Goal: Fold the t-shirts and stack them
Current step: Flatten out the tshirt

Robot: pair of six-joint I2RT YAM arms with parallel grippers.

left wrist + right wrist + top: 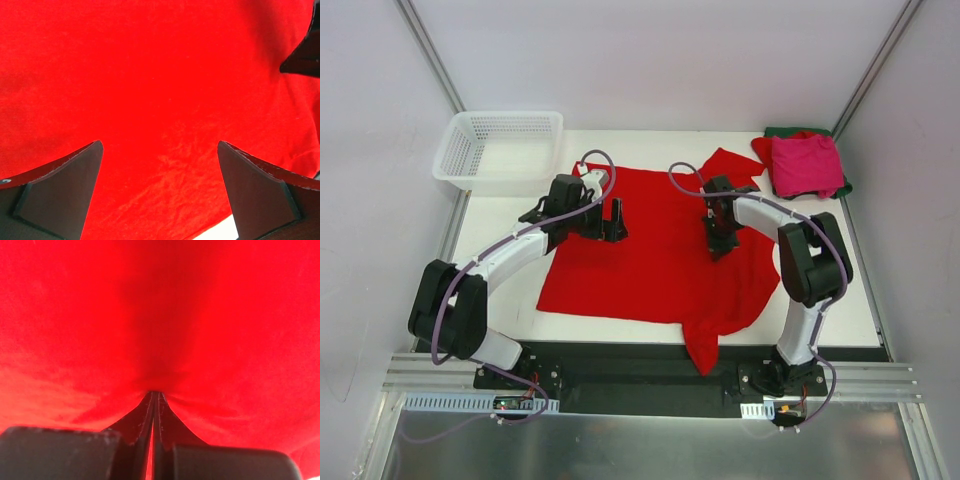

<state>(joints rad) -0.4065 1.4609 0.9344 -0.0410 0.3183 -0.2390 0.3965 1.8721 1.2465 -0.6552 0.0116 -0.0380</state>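
Observation:
A bright red t-shirt (660, 250) lies spread flat on the white table, one sleeve hanging over the near edge. My left gripper (603, 224) is open and hovers well above its upper left part; in the left wrist view (160, 145) only red cloth (150, 75) shows between the fingers. My right gripper (718, 240) stands on the shirt's upper right part. In the right wrist view (154, 392) it is shut, its tips pinching a pucker of the red cloth (150, 305). A folded magenta-pink shirt (807, 165) lies on a dark green one (785, 131) at the back right.
A white mesh basket (500, 150) stands at the back left, with nothing showing in it. A bare strip of table (490, 225) lies left of the shirt. Grey walls close both sides. The right gripper's finger shows at the upper right of the left wrist view (305, 55).

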